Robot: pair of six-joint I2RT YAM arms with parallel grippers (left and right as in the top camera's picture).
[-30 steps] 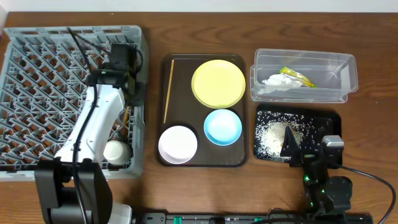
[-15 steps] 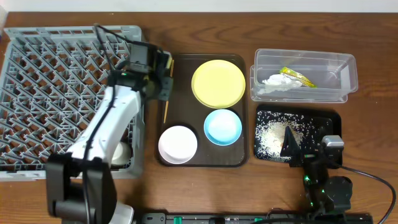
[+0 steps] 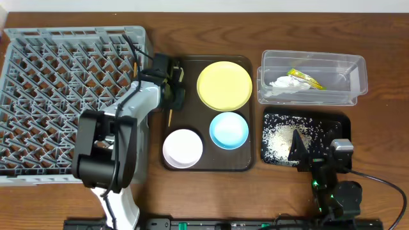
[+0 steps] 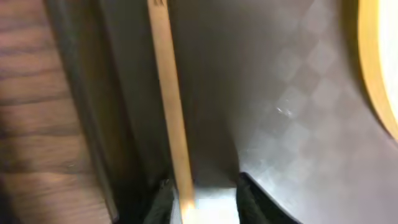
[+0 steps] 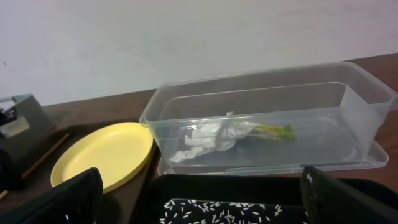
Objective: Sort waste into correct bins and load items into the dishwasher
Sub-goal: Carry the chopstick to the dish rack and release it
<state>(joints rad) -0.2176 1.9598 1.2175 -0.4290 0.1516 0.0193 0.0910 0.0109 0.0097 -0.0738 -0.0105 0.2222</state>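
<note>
My left gripper (image 3: 174, 91) is low over the left edge of the brown serving tray (image 3: 204, 167). In the left wrist view it is open (image 4: 202, 190), with one wooden chopstick (image 4: 169, 99) between its fingers. The chopstick's lower end shows below the gripper (image 3: 170, 117). On the tray lie the yellow plate (image 3: 224, 85), the pale blue bowl (image 3: 229, 130) and the white bowl (image 3: 183, 147). The grey dish rack (image 3: 57, 96) is at the left; the white cup is hidden. My right gripper (image 3: 305, 152) is open (image 5: 199, 186) over the black tray (image 3: 342, 124), which holds rice (image 3: 278, 142).
The clear tub (image 3: 358, 69) at the back right holds the white tissue (image 3: 282, 83) and the yellow-green wrapper (image 3: 305, 78); both also show in the right wrist view, tissue (image 5: 208, 140) and wrapper (image 5: 270, 130). My left arm lies across the rack's right wall.
My left gripper has moved right, from over the rack to the brown tray's left edge, above the chopstick. The arm now hides the white cup in the rack. The right arm has not moved.
</note>
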